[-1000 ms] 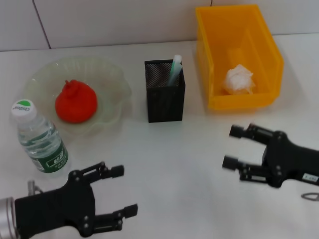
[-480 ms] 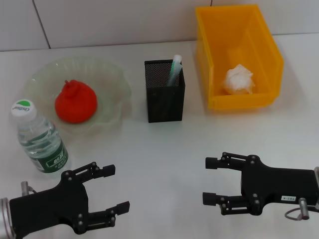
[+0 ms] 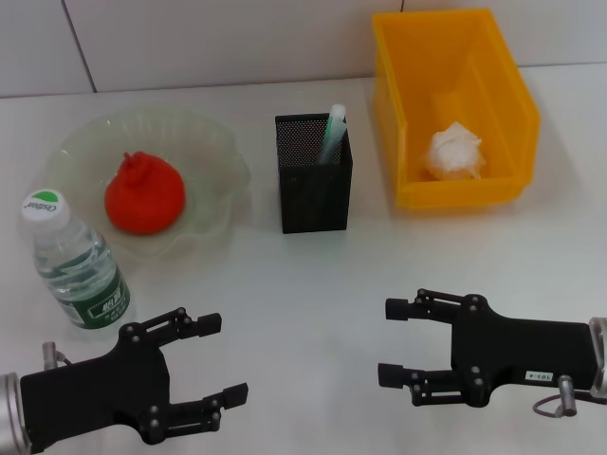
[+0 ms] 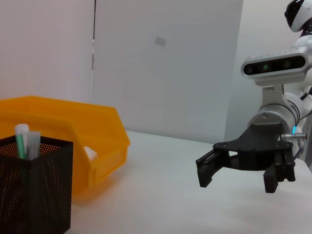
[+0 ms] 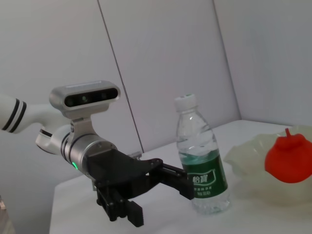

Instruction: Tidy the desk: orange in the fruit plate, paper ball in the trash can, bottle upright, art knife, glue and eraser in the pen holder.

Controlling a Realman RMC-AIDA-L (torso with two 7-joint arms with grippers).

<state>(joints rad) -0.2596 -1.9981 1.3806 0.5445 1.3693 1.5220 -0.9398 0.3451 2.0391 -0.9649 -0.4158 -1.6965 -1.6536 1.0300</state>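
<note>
The pen holder [image 3: 314,187] hides all but the tops of the items standing inside it. The trash can [image 3: 453,104] is near the far edge.

Your backdrop, itemised from the white table [image 3: 313,284]:

- Table: plain white, matte top, spreading across your whole head view; soft shadows, even diffuse light.
- Back wall [image 3: 218,38]: rises directly behind the table's far edge; pale tiles or panels, with a dark seam [image 3: 80,43] slanting down to the edge.
- Wrist views: you see white wall panels [image 4: 165,63] beyond the table, split by thin dark vertical joints [image 5: 119,73].
</note>
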